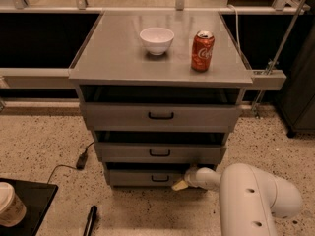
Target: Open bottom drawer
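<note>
The grey cabinet (88, 75) has three drawers, each with a small black bar handle. The bottom drawer (133, 177) is the lowest one, near the floor, and its handle (160, 179) sits at the middle of its front. My gripper (179, 185) is low at the right end of the bottom drawer's front, just right of the handle, with a yellowish fingertip pointing left. The white arm (251, 200) reaches in from the lower right. The middle drawer (160, 152) and the top drawer (160, 115) are above it.
A white bowl (156, 40) and a red soda can (202, 51) stand on the cabinet top. A black cable and plug (81, 159) lie on the speckled floor at the left. A paper cup (10, 208) on a black tray is at the lower left.
</note>
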Robot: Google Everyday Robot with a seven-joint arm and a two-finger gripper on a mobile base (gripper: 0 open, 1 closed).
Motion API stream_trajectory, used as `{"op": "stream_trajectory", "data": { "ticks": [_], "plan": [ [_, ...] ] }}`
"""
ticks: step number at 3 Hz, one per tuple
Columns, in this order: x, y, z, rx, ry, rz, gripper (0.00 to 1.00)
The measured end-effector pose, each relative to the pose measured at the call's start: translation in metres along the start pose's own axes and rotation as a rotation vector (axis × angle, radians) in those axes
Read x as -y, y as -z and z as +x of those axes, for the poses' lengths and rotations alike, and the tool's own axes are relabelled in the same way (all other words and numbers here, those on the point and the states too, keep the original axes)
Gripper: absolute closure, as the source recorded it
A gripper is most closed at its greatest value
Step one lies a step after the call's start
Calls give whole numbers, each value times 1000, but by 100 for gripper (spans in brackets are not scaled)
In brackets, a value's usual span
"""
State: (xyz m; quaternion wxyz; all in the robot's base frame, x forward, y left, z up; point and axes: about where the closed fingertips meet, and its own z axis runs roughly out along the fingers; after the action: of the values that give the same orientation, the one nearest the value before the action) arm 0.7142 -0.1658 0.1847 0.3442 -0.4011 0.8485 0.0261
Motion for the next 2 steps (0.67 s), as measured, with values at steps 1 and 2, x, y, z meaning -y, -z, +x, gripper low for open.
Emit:
{"op": "stream_trajectory", "data": {
  "ticks": [1,2],
  "plan": [
    [0,0,0,0,0,0,0],
    [0,0,0,0,0,0,19]
  ]
}}
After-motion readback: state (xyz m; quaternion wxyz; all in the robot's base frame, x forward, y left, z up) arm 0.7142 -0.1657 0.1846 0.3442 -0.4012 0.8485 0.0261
